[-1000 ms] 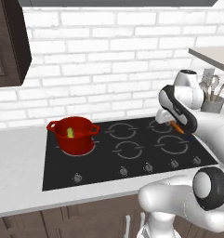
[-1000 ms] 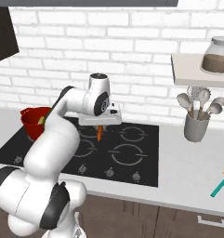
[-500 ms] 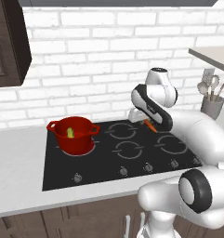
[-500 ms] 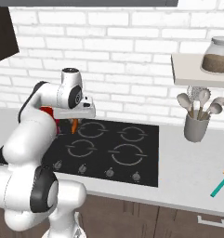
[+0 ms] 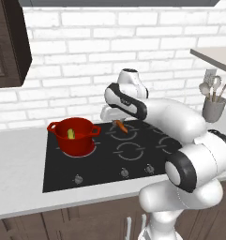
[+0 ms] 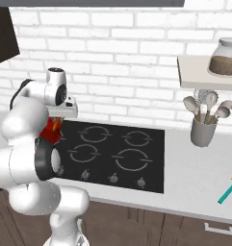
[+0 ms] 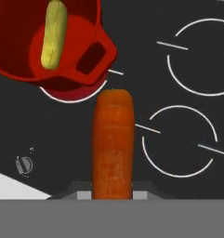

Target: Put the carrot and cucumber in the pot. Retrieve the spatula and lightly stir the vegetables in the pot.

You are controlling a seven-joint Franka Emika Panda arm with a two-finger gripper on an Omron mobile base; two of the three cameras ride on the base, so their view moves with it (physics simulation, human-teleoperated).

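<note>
Gripper (image 5: 118, 123) jaws sit narrow, clamped on the carrot (image 5: 120, 126), which hangs below the hand over the black cooktop (image 5: 133, 159). In the hand view the carrot (image 7: 113, 144) sticks straight out from between the fingertips, pointing toward the near handle of the pot (image 7: 62, 51).

Roughly a third of the job looks done. The cucumber (image 5: 71, 134) already lies inside the red pot (image 5: 74, 138) on the left rear burner. The carrot is in the air, not yet over the pot's rim; it hangs to the right of the pot, near it but apart, above the neighbouring burner ring.

Left to do, judging from this: carry the carrot over the opening and release it, then fetch the spatula (image 6: 229, 188), which lies on the counter (image 6: 194, 178) well apart at the far right, and stir.
</note>
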